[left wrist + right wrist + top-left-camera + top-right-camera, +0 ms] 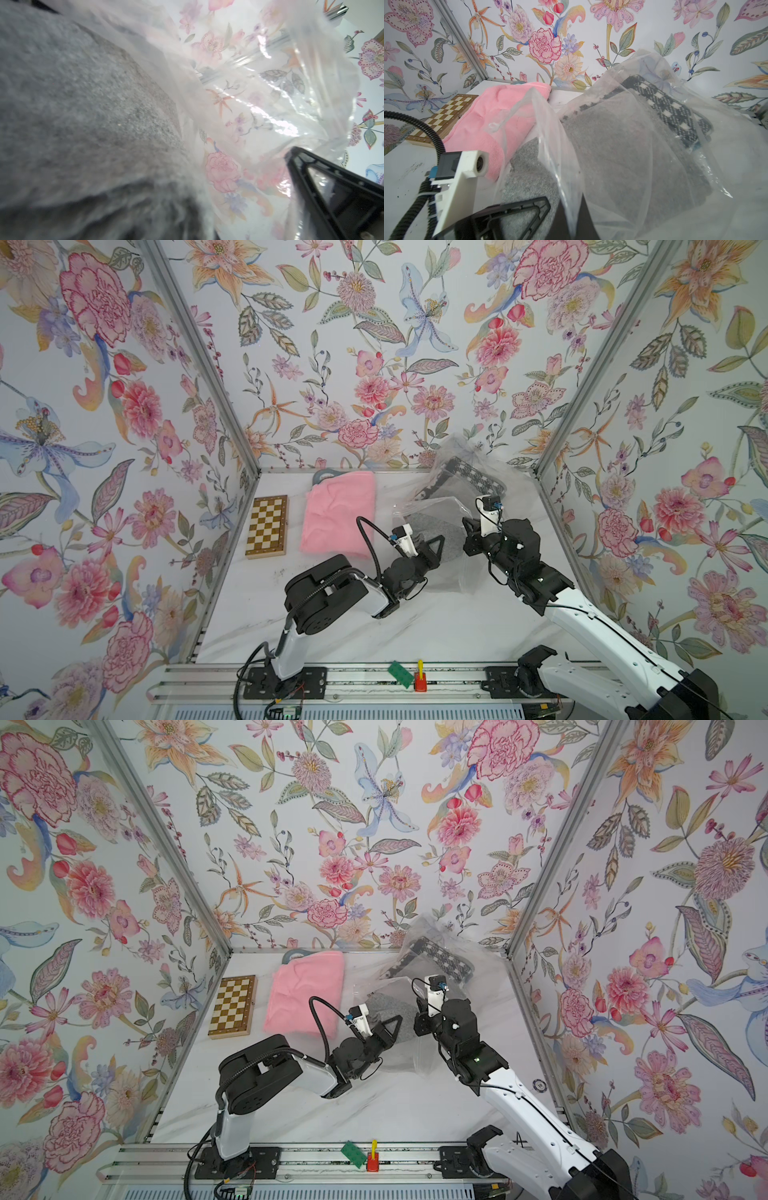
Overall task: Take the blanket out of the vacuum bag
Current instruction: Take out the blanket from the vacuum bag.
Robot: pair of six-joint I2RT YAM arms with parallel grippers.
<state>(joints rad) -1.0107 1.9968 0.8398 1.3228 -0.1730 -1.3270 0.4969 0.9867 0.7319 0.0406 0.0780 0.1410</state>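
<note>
The clear vacuum bag (453,460) lies at the back right of the table, its mouth towards the arms. Inside it are a grey fuzzy blanket (428,522) and, further back, a black-and-white patterned blanket (473,477). My left gripper (439,540) reaches into the bag's mouth and is open at the near edge of the grey blanket (83,104), which fills the left wrist view. My right gripper (572,218) is shut on the bag's film (654,166) at the mouth and holds it up off the table. In a top view it (419,1006) stands just right of the left gripper (397,1021).
A folded pink blanket (336,514) lies outside the bag at the back centre, with a grey object (322,476) behind it. A chessboard (267,526) sits left of it. Small green (401,674) and red-yellow (420,678) pieces rest on the front rail. Flowered walls close three sides.
</note>
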